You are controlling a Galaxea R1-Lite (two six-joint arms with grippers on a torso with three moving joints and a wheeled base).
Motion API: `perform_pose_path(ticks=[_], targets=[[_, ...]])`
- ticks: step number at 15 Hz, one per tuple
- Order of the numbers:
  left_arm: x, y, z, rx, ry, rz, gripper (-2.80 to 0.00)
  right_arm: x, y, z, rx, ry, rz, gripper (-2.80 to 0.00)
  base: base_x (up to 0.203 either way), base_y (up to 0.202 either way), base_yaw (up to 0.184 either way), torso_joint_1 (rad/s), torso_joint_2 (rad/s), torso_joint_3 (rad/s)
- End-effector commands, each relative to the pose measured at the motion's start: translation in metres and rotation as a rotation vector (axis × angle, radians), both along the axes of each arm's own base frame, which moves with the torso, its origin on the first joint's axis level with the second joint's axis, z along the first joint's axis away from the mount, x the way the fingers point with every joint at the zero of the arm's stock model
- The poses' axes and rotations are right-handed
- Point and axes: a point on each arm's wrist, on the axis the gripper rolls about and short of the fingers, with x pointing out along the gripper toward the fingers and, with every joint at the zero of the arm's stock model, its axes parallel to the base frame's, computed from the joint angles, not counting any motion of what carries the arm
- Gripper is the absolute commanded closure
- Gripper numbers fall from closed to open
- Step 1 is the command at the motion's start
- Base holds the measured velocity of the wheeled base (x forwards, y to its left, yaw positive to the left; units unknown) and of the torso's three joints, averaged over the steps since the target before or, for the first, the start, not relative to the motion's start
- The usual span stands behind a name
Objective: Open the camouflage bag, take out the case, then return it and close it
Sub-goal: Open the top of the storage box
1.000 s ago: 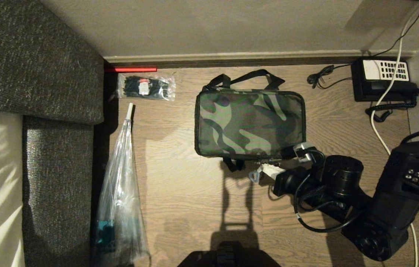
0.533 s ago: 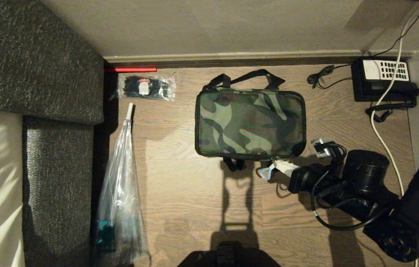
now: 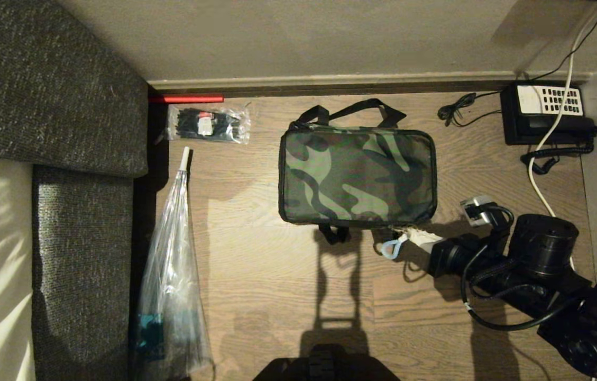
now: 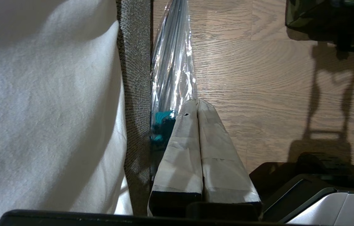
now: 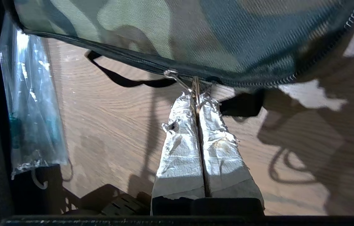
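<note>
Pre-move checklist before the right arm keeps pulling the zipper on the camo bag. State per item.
1. Right gripper fingers shut on the ring pull: ok.
2. Camouflage bag flat on the floor, lid down: ok.
3. Zipper path around the bag's right front corner free of the front strap: ok; the strap lies to the left of the pull.
4. How much of the zipper is already undone: cannot tell.
5. Left gripper parked beside the clear plastic bag, away from the work: ok.
6. Phone cord clear of the right arm: cannot tell; it runs close behind it.
</note>
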Motion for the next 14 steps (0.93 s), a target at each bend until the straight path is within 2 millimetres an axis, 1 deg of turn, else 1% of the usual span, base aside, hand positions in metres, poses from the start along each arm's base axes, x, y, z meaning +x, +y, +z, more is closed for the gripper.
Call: perform_pose_path(ticks=[1, 5, 9, 12, 14], targets=[[0.0, 0.0, 0.0, 0.0, 0.0, 0.001, 0.0, -0.001, -0.007, 0.001, -0.014, -0.01, -0.018, 0.0, 0.0, 0.0, 0.0, 0.0, 0.0, 0.0], [0.0, 0.0, 0.0, 0.0, 0.0, 0.001, 0.0, 0.0, -0.017, -0.002, -0.077, 0.007, -0.043, 0.0, 0.0, 0.0, 0.0, 0.0, 0.0, 0.0], [0.0, 0.0, 0.0, 0.0, 0.0, 0.001, 0.0, 0.001, -0.027, 0.0, -0.078, 0.007, -0.074, 0.0, 0.0, 0.0, 0.0, 0.0, 0.0, 0.0], [0.0, 0.0, 0.0, 0.0, 0.0, 0.001, 0.0, 0.0, -0.039, 0.002, -0.078, 0.02, -0.073, 0.0, 0.0, 0.0, 0.0, 0.0, 0.0, 0.0], [0.0, 0.0, 0.0, 0.0, 0.0, 0.001, 0.0, 0.001, -0.051, 0.004, -0.112, 0.0, -0.072, 0.0, 0.0, 0.0, 0.0, 0.0, 0.0, 0.0]])
